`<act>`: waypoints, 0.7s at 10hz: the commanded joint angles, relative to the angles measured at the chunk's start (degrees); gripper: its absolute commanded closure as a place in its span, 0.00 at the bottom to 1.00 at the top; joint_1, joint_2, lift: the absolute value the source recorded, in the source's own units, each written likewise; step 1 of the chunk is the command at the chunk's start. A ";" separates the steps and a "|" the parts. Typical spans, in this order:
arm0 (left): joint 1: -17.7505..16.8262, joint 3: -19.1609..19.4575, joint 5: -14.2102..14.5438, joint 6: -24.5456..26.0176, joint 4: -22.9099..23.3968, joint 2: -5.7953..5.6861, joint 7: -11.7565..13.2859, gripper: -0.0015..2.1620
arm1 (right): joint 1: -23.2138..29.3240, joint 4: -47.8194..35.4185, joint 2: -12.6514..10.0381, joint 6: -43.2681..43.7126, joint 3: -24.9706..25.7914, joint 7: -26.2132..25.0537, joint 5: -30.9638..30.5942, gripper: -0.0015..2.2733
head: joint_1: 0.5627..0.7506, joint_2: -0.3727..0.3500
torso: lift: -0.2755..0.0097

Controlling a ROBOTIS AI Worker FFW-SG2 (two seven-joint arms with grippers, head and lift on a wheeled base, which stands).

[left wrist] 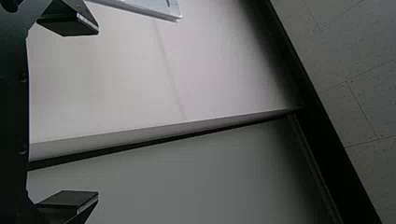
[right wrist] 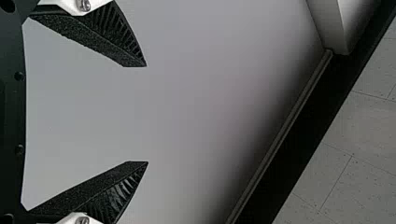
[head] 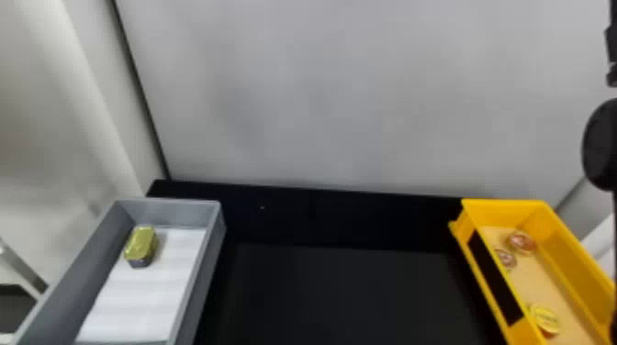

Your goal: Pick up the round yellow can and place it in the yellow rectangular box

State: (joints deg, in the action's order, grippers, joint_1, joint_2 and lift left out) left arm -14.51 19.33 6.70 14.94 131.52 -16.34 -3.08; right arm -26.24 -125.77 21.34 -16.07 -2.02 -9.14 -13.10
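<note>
My right gripper (right wrist: pixel 147 114) is spread wide with nothing between its fingers, and a pale wall lies beyond them. My left gripper (left wrist: pixel 98 112) is also parted and bare, so I have nothing to let go of. My right arm (head: pixel 600 147) shows at the right edge of the head view. Near it, at lower right, the round yellow can (head: pixel 545 319) already lies inside the yellow rectangular box (head: pixel 502 205), close to the wall on the frame's left side. Two reddish cans (head: pixel 522 242) sit farther up in the same box.

I judge the placing done, so the step for me is to finish cleanly. I should leave the can alone, hold both grippers high, and pull the right arm out sideways before lowering it, since a low sweep could catch the rim and shove the box. The gold oblong can (head: pixel 141 246) in the grey box (head: pixel 167 205), lower left, is not round; I should not reach for it.
</note>
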 commanded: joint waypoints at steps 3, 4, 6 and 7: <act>-0.08 -0.08 -0.02 -0.08 0.06 -0.02 -0.09 0.02 | 0.31 -0.70 0.02 2.08 0.09 -0.52 0.26 0.00 | 0.98 0.41 | 0.94; -0.08 0.01 -0.02 -0.08 0.06 -0.02 -0.09 0.02 | 0.40 -0.70 0.02 2.08 0.26 -0.70 0.88 0.00 | 0.98 0.41 | 0.94; -0.08 0.01 -0.10 -0.17 0.06 0.16 -0.09 0.02 | 0.40 -0.97 -0.07 1.82 0.44 -1.23 1.58 0.00 | 0.98 0.41 | 0.94; 0.00 0.01 -0.19 -0.70 -0.03 0.16 -0.09 0.02 | 0.49 -1.06 -0.07 1.73 0.62 -1.32 1.93 0.00 | 0.98 0.41 | 0.94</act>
State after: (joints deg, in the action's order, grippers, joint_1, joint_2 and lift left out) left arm -14.59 19.35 6.62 14.71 131.55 -16.25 -3.16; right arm -25.83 -126.71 21.30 -14.18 -1.60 -10.36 -11.79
